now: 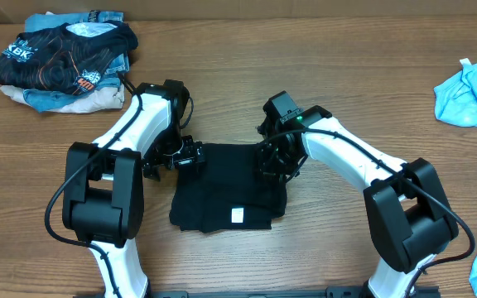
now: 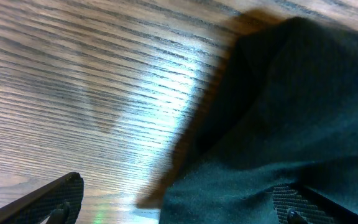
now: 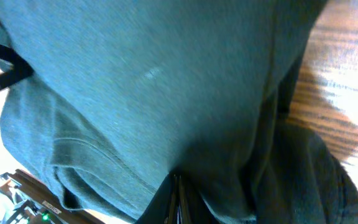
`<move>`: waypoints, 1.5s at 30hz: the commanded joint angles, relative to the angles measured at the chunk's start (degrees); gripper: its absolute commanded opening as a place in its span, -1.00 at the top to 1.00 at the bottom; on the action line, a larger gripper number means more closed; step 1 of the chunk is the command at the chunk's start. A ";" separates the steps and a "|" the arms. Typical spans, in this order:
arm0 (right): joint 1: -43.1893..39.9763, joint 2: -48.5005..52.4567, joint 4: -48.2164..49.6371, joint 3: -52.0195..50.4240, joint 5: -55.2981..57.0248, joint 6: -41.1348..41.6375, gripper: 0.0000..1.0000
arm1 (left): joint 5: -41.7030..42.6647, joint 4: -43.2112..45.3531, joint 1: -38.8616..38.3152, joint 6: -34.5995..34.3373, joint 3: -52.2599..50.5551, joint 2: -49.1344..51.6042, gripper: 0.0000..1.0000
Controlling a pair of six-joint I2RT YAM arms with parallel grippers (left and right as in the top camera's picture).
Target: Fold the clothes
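Here, a plain black T-shirt [image 1: 222,186] lies partly folded at the middle of a wooden surface [image 1: 321,50], with its small white tag [image 1: 237,216] showing near the edge closest to the robot. The left fingers [image 2: 55,196] stand wide apart at the shirt's left edge, one over bare wood and the other over fabric, gripping nothing. The right fingers [image 3: 173,208] are pinched together on a fold at the shirt's right side. A pile of clothes [image 1: 65,54] sits at the far left corner, and a light blue cloth [image 1: 474,87] lies far right.
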 commanded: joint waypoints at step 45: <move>-26.69 4.85 -14.97 9.88 -4.74 -11.91 -0.47 | 6.08 7.93 0.22 14.88 2.99 -10.54 -1.00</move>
